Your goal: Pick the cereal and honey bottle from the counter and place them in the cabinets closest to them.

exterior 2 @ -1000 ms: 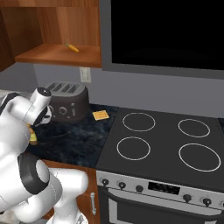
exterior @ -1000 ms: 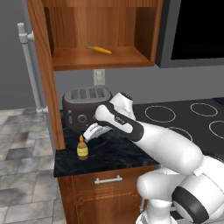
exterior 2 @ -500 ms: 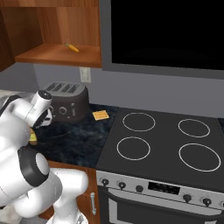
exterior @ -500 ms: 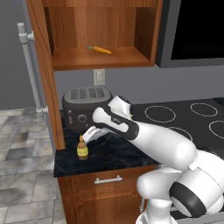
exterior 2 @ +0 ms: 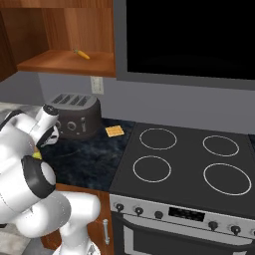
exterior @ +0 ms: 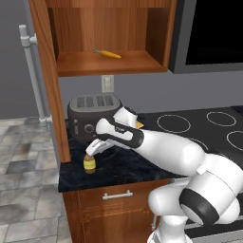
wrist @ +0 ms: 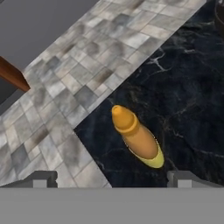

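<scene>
Dark marbled counter (exterior: 118, 166), left of a black stove (exterior 2: 184, 164), carries the items we list here, nearest first.

Item one: honey bottle (exterior: 89, 163), amber with a pointed amber cap, upright near the counter's front left corner, close to the left edge. In the hand view we see it (wrist: 138, 138) from above, cap toward the camera, with grey floor tiles (wrist: 57, 87) beyond the counter's edge.

Item two: our hand (exterior: 93, 149), just above the bottle's cap. Its jaws stand wide apart with nothing between them; in the hand view the two fingertips (wrist: 41, 178) sit either side of the bottle and clear of it. Whether any part of the hand touches the cap, we cannot tell.

Item three: toaster (exterior: 92, 116), dark, four-slot, at the back left of the counter against the wall, behind the bottle.

Item four: small flat orange-yellow square (exterior 2: 114, 131), lying at the back of the counter between toaster and stove.

Item five: cabinets (exterior: 107, 35) of reddish-brown wood above the counter, standing open, with a carrot (exterior: 108, 54) lying on the inner shelf.
</scene>
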